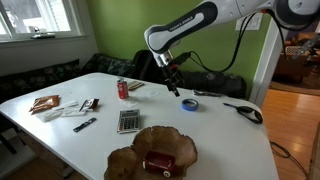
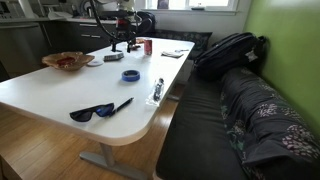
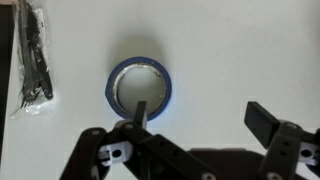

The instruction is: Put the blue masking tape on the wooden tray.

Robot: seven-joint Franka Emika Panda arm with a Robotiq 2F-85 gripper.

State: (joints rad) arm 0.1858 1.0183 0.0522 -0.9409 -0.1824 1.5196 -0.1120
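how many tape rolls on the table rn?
1. The blue tape roll lies flat on the white table, near the open gripper, between the red can and the sunglasses. Another could hide in the wooden tray.

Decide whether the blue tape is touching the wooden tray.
Apart. In an exterior view, bare table lies plainly between the tape and the tray.

Exterior view, wooden tray [image 1: 178, 142] edge of desk [image 1: 230, 140]: near, high, facing the green wall.
Exterior view, sunglasses [image 2: 92, 112] corner: farther, lengthwise.
Wrist view: close, straight down.
Shared by all: blue masking tape [image 1: 189, 104].
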